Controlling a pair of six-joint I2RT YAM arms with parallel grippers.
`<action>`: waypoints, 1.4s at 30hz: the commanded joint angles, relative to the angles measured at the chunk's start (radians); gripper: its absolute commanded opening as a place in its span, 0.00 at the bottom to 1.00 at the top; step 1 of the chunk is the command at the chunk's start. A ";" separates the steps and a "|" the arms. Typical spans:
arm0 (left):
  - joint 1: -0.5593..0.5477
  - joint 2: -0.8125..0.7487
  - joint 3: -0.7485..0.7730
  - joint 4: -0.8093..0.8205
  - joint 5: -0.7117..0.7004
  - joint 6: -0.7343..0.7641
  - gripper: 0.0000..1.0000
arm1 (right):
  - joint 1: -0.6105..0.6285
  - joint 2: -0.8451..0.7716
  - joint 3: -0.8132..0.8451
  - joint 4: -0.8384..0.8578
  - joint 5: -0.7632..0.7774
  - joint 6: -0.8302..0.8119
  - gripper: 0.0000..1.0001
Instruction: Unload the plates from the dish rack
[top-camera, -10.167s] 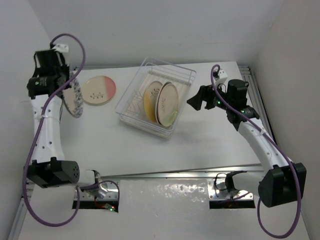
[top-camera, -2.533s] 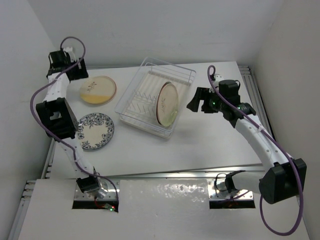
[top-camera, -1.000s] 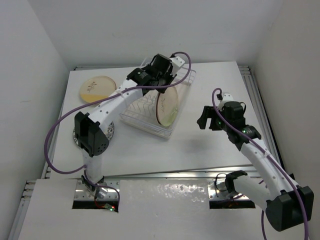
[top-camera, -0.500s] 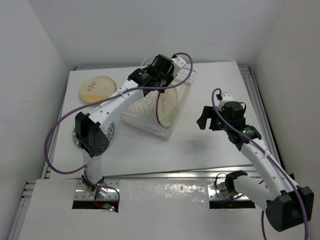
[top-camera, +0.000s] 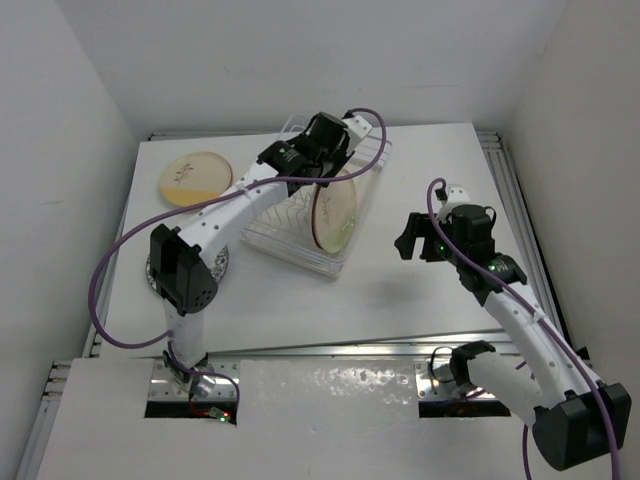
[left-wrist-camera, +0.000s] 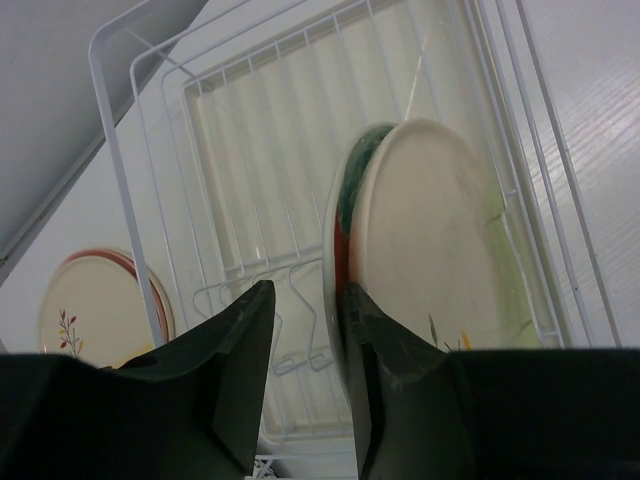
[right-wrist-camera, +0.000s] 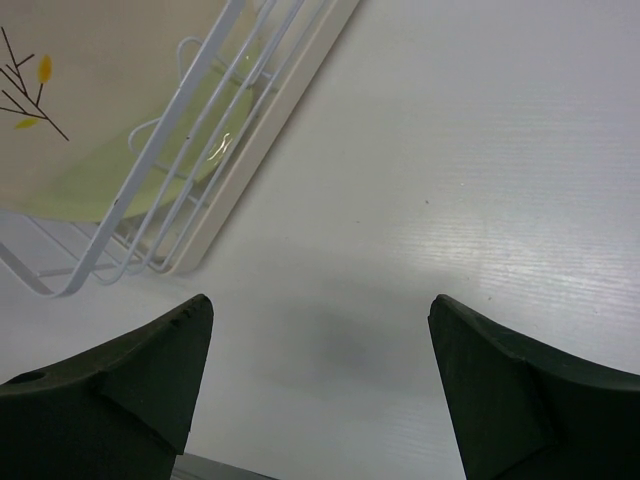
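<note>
Swung across to the dish rack (left-wrist-camera: 250, 150), left claw (left-wrist-camera: 306, 292) stands narrowly parted astride the upright plate (left-wrist-camera: 430, 240) rim, unclamped; right claw (right-wrist-camera: 320, 300) gapes empty above bench (right-wrist-camera: 480, 150).

White table (top-camera: 400, 310) with an aluminium rail (top-camera: 330, 348) along its near edge, between plain white walls (top-camera: 300, 60)

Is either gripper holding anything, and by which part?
Nothing gripped yet. The left gripper straddles the rim of the plate in the dish rack, jaws open; the right gripper is empty.
</note>
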 joint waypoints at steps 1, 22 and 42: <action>-0.002 -0.010 -0.021 -0.078 0.038 -0.008 0.33 | 0.007 -0.029 -0.008 0.009 -0.010 -0.001 0.87; 0.000 0.011 0.119 -0.176 0.206 -0.063 0.00 | 0.007 -0.084 -0.007 -0.015 -0.012 0.008 0.87; -0.012 -0.120 0.276 0.008 0.069 0.005 0.00 | 0.007 -0.126 0.007 -0.028 0.013 0.020 0.87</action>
